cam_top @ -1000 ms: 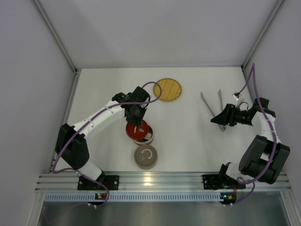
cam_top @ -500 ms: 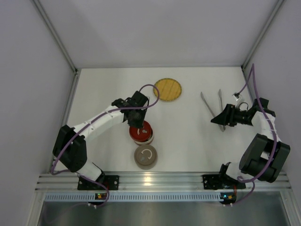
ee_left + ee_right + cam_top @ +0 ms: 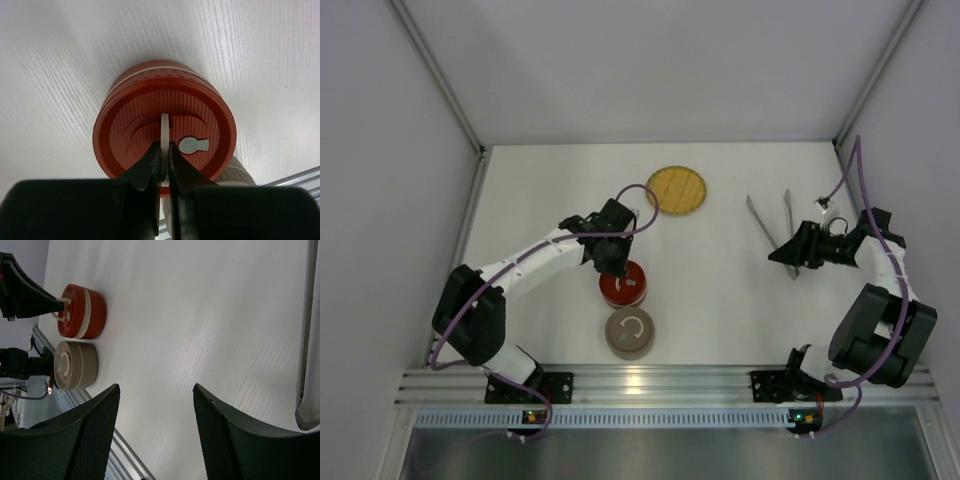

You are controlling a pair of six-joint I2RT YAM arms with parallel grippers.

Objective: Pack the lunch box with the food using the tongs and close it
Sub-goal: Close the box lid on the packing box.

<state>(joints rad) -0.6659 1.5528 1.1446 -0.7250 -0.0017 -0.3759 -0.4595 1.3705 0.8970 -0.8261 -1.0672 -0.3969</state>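
The lunch box (image 3: pixel 626 291) is a round container with a red ribbed lid (image 3: pixel 150 115) and a cream band (image 3: pixel 88 311). My left gripper (image 3: pixel 613 264) is shut on the lid's thin white loop handle (image 3: pixel 165 125), its black fingers (image 3: pixel 148 165) pinching it from both sides. The lid lies flat on the container. The silver tongs (image 3: pixel 769 227) lie in a narrow V at the right, and one arm shows at the edge of the right wrist view (image 3: pixel 305 340). My right gripper (image 3: pixel 786 258) hovers open and holds nothing beside their joined end (image 3: pixel 156 387). The food is out of view.
A beige round container (image 3: pixel 630 333) with a ring mark on its top stands just in front of the lunch box (image 3: pixel 75 365). A yellow woven plate (image 3: pixel 676 190) lies further back. The aluminium rail (image 3: pixel 660 385) runs along the near edge.
My left gripper has carried the red lid toward the near right and down, from tilted off the cream base to lying squarely over it. The right arm has not moved.
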